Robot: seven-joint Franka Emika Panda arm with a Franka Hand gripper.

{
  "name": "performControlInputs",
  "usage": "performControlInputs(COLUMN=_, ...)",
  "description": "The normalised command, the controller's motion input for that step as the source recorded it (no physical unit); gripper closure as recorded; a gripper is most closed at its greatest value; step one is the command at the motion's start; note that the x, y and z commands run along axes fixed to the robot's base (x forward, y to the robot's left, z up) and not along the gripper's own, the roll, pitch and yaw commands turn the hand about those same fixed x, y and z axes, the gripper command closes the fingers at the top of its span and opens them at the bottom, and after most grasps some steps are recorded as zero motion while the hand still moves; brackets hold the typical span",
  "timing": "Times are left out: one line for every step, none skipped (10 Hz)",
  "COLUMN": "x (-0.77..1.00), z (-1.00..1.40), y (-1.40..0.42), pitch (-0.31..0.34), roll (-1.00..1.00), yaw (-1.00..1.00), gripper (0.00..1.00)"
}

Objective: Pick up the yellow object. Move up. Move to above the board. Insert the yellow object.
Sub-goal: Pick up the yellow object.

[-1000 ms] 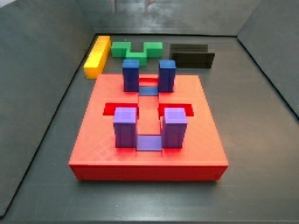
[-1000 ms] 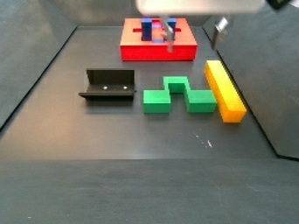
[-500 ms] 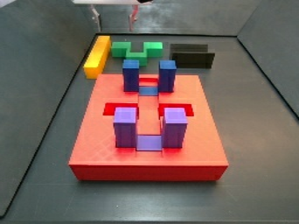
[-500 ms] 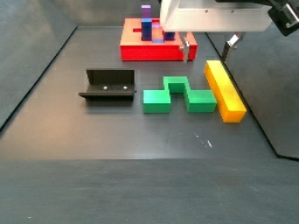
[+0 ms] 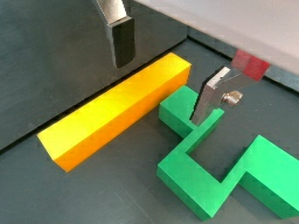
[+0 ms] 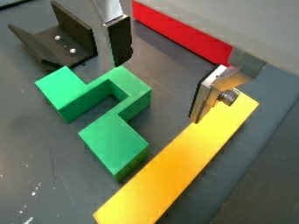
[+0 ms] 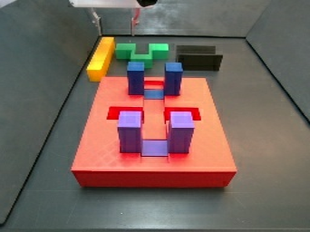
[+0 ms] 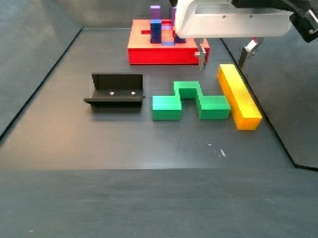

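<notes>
The yellow object (image 8: 239, 93) is a long yellow-orange bar lying flat on the floor beside the green notched block (image 8: 187, 100). It also shows in a side view (image 7: 100, 56) and in both wrist views (image 5: 111, 109) (image 6: 187, 166). My gripper (image 8: 224, 54) is open and empty. It hovers above the bar's middle, not touching it. In the wrist views the gripper (image 5: 163, 70) (image 6: 163, 68) spans the bar and the green block's corner. The red board (image 7: 151, 136) carries blue and purple posts.
The green notched block (image 6: 100, 105) (image 5: 222, 166) lies right against the bar's side. The dark fixture (image 8: 114, 91) (image 6: 59, 39) stands beyond the green block. Grey walls (image 8: 292, 102) close in the floor, one close behind the bar.
My gripper has moved a little sideways towards the yellow bar and come lower. Its jaws stay open. The pieces have not moved.
</notes>
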Motion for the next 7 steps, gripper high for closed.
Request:
performControlInputs(x=-0.37, z=-0.31, y=0.00, pitch=0.000, roll=0.17, yaw=-0.09, gripper=0.00)
performControlInputs(x=-0.38, z=-0.32, y=0.00, pitch=0.000, roll=0.15, yaw=-0.11, gripper=0.00)
performControlInputs(x=-0.27, z=-0.26, y=0.00, pitch=0.000, roll=0.10, yaw=-0.06, gripper=0.00)
performControlInputs(x=-0.06, z=-0.22, y=0.00, pitch=0.000, roll=0.06, yaw=0.00, gripper=0.00)
performControlInputs(x=0.13, z=-0.24, y=0.01, pitch=0.003, roll=0.02, yaw=0.11, gripper=0.00)
performControlInputs(x=0.17, z=-0.35, y=0.06, pitch=0.000, roll=0.00, yaw=0.17, gripper=0.00)
performControlInputs(x=0.08, z=-0.43, y=0.07, pitch=0.000, roll=0.01, yaw=0.19, gripper=0.00)
